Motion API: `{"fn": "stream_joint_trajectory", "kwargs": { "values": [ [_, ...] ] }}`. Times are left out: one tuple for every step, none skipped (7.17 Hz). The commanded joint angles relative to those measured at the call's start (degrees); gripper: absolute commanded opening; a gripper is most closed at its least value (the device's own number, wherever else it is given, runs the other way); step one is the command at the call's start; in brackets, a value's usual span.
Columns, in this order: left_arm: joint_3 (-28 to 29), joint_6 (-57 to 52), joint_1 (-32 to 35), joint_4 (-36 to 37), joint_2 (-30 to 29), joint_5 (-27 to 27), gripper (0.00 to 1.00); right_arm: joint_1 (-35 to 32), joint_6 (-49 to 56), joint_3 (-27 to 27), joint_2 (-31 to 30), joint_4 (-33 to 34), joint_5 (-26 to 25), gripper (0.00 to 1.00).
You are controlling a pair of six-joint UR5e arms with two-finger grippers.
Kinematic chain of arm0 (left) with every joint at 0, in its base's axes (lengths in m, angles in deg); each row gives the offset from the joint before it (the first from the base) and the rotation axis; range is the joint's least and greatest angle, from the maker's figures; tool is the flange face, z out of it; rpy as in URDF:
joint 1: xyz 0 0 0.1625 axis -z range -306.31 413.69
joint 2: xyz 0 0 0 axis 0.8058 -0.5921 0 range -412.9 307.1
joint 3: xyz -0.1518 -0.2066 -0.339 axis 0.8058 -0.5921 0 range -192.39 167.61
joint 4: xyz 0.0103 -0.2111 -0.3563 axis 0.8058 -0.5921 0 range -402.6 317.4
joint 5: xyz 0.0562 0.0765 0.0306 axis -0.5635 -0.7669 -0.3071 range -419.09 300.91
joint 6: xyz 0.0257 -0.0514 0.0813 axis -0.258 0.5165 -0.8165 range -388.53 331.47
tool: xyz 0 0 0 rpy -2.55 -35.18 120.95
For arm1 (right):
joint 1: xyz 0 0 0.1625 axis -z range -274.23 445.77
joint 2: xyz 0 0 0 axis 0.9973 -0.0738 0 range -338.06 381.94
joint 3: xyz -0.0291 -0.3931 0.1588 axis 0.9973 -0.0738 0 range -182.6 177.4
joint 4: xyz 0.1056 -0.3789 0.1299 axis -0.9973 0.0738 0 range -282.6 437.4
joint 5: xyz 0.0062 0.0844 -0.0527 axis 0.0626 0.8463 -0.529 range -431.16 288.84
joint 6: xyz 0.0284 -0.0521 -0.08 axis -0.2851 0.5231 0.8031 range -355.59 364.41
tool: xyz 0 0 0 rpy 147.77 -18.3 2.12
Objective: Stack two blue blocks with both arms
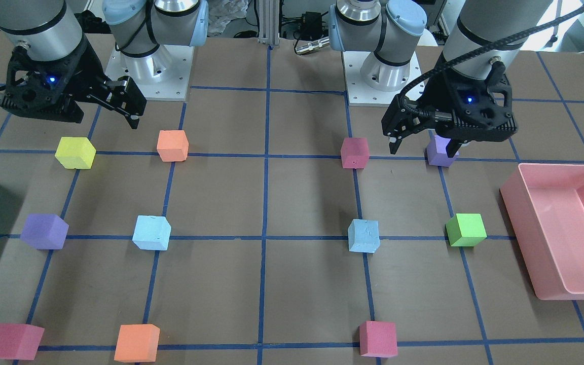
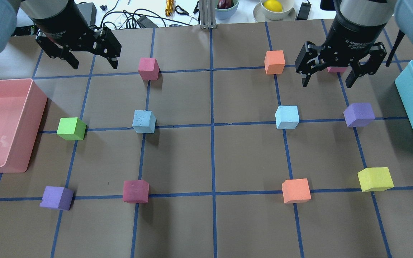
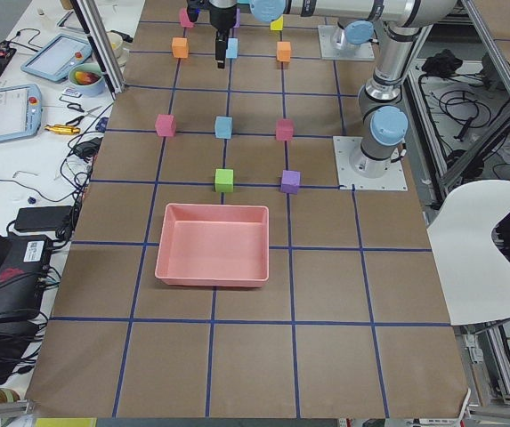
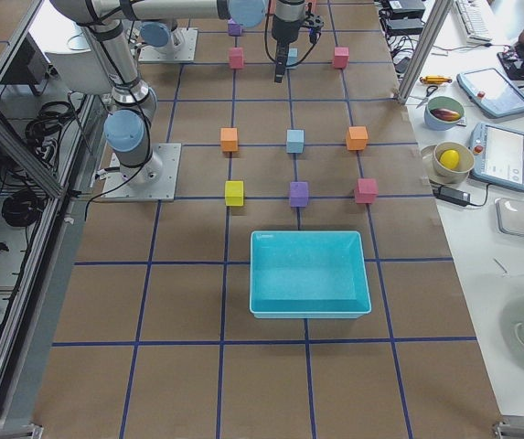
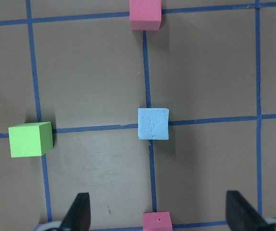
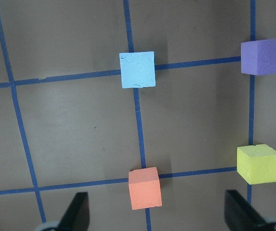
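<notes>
Judging by how things lie, my biggest risk is the meeting in the middle. The left blue block (image 2: 144, 121) sits in my left half of the desk (image 2: 246, 222) and the right blue block (image 2: 287, 116) in my right half, well apart, each about midway between my edge and the far edge. One must travel toward the other, so my left hand (image 2: 94, 65) and right hand (image 2: 327, 84) could crowd or clip each other there. Descending carelessly could also go wrong: a green cube (image 2: 71, 128) lies toward the left edge from the left blue block and a purple cube (image 2: 359, 114) toward the right edge from the right blue block, so a skewed approach might nudge a neighbour or close on the wrong colour. Foam gives, I expect, so an off-centre squeeze could tilt a block, and setting it down askew would likely let it slide off the lower one. My left hand hangs high above the desk, fingers (image 5: 78, 211) spread wide, holding and touching nothing; its wrist view shows the block far below, not between the fingers. My right hand is likewise spread wide, empty, clear of every cube.
</notes>
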Motion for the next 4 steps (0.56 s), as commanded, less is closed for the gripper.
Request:
{"fn": "stream_joint_trajectory", "kwargs": {
  "values": [
    [-0.1,0.0,0.0,-0.1,0.0,-0.1,1.00,0.1,0.0,0.0,0.0,0.1,0.0,1.00],
    [-0.1,0.0,-0.1,-0.3,0.1,-0.1,1.00,0.1,0.1,-0.1,0.0,0.1,0.0,1.00],
    [-0.1,0.0,-0.1,-0.5,0.1,-0.1,1.00,0.1,0.1,-0.1,0.1,0.2,0.0,1.00],
    [-0.3,0.0,-0.1,-0.5,0.1,-0.1,1.00,0.2,0.1,-0.1,0.1,0.2,0.2,1.00]
  ]
}}
